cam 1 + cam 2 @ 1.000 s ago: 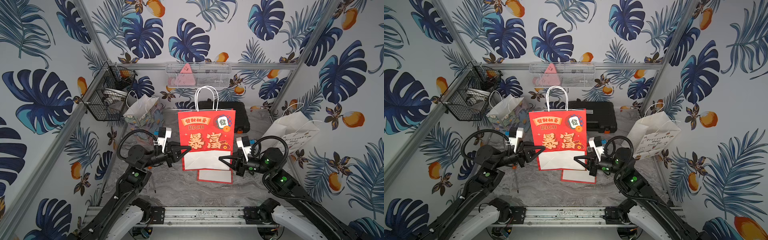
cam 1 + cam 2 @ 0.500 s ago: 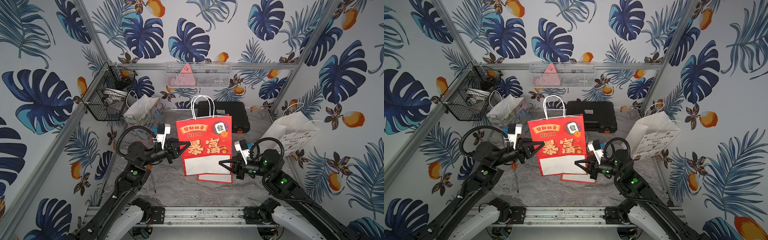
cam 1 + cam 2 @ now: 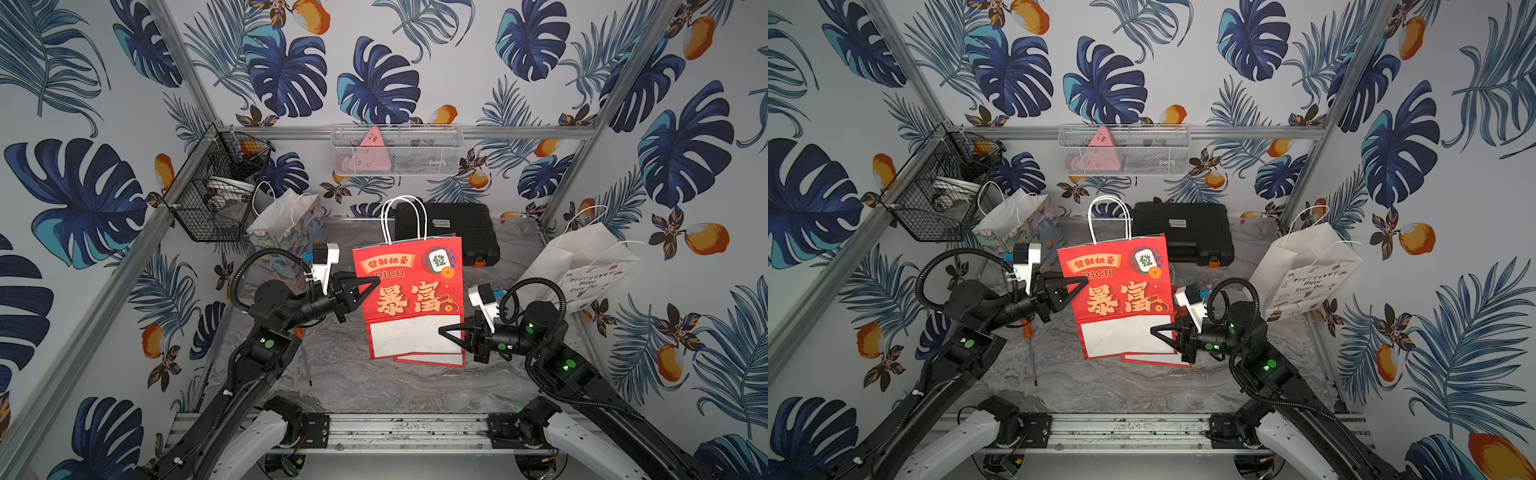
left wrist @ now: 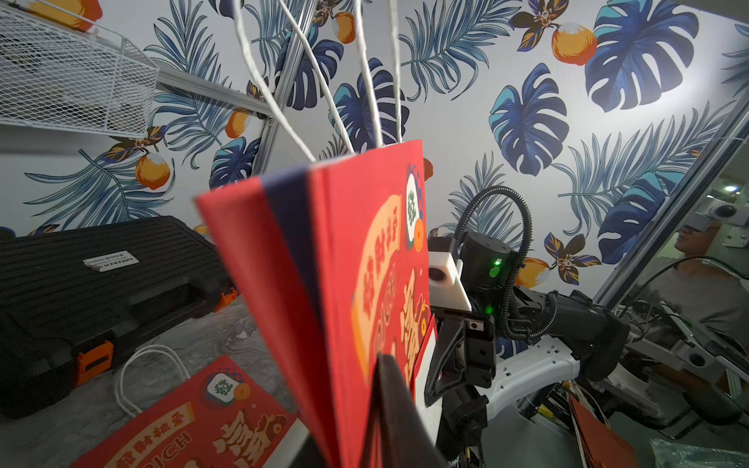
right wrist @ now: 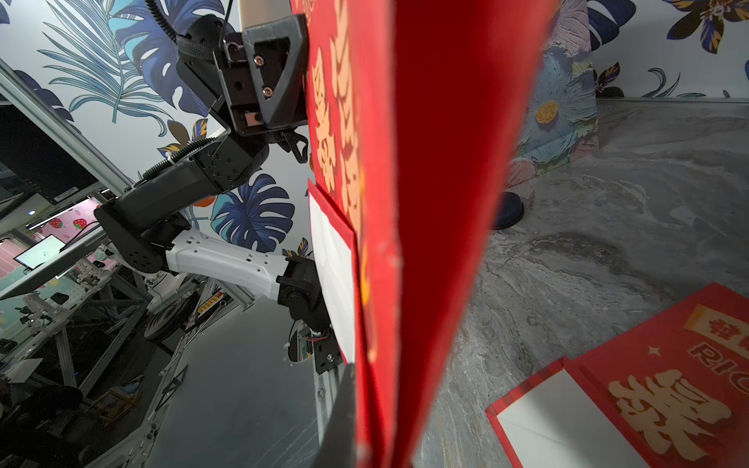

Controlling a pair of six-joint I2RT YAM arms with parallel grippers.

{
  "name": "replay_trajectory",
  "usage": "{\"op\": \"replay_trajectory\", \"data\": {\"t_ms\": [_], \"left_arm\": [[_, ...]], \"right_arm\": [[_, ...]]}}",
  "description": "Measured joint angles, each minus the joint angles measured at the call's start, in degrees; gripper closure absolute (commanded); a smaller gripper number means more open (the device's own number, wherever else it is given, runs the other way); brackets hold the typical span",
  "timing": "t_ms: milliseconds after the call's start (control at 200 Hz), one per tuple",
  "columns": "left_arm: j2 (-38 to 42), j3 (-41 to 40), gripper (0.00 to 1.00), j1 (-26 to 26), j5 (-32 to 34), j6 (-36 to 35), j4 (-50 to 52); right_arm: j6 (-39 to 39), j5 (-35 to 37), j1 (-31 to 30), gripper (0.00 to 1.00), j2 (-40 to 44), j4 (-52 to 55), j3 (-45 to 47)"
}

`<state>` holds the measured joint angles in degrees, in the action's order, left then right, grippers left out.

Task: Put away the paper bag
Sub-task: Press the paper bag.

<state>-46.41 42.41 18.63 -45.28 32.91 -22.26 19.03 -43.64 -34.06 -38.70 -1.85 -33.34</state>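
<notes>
A flat-folded red paper bag (image 3: 411, 291) (image 3: 1121, 291) with gold characters and white cord handles hangs upright above the table. My left gripper (image 3: 376, 281) (image 3: 1084, 280) is closing on its left edge, just below the top. My right gripper (image 3: 442, 330) (image 3: 1153, 330) is shut on its right edge, low down by the white bottom flap. The left wrist view shows the bag (image 4: 344, 263) edge-on, with my left gripper (image 4: 375, 364) closing on it. In the right wrist view the bag (image 5: 437, 162) fills the middle and my right gripper (image 5: 360, 377) clamps its edge.
A second red bag (image 3: 432, 359) (image 5: 648, 397) lies flat on the marble table under the held one. Behind are a black case (image 3: 449, 228), a floral bag (image 3: 286, 224) and a white bag (image 3: 582, 266). A black wire basket (image 3: 216, 195) and a white wire basket (image 3: 397, 151) hang on the walls. A screwdriver (image 3: 1030, 353) lies at the left.
The red bag has come down a little. My left gripper, open beside the bag's left edge a second ago, is closing on that edge. The right gripper has kept its grip.
</notes>
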Motion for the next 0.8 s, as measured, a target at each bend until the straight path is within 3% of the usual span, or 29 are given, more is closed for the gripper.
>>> {"op": "replay_trajectory", "data": {"t_ms": [125,200,260,301,401,571,631,696,721,796], "left_arm": [[0.22,0.0,1.0,0.04,-0.44,0.04,0.15],[0.35,0.02,0.66,0.04,-0.66,0.0,0.13],[0.35,0.44,0.6,0.02,0.48,0.0,-0.04],[0.37,0.79,0.65,-0.07,1.16,0.02,-0.61],[0.33,1.64,1.0,-0.07,2.36,0.04,-2.05],[-0.59,2.32,0.99,0.07,3.5,1.44,-3.82],[-0.59,2.36,0.5,0.04,3.74,1.62,-3.65],[-0.11,2.36,0.1,0.02,5.4,1.36,-3.13],[0.26,2.38,0.02,-0.02,6.14,1.01,-2.4],[1.95,2.75,0.01,-0.02,9.7,-1.11,1.6]], "right_arm": [[-0.02,0.02,0.0,1.0,0.37,0.0,0.68],[-0.02,-0.04,0.0,1.0,0.48,-0.28,0.94],[-0.07,-0.52,0.0,1.0,0.63,0.24,1.14],[-0.2,-0.76,0.0,1.0,0.61,0.92,1.27],[-0.26,-0.87,0.0,1.0,0.46,1.57,1.57],[-0.39,-0.79,0.0,1.0,0.5,1.03,2.14],[-0.13,-0.74,0.0,1.0,0.79,0.98,2.14],[-0.02,-0.66,0.0,1.0,1.4,1.36,2.14],[0.04,-0.26,0.0,1.0,1.64,1.6,2.12],[0.55,1.68,0.0,1.0,2.19,3.5,1.66]]}}
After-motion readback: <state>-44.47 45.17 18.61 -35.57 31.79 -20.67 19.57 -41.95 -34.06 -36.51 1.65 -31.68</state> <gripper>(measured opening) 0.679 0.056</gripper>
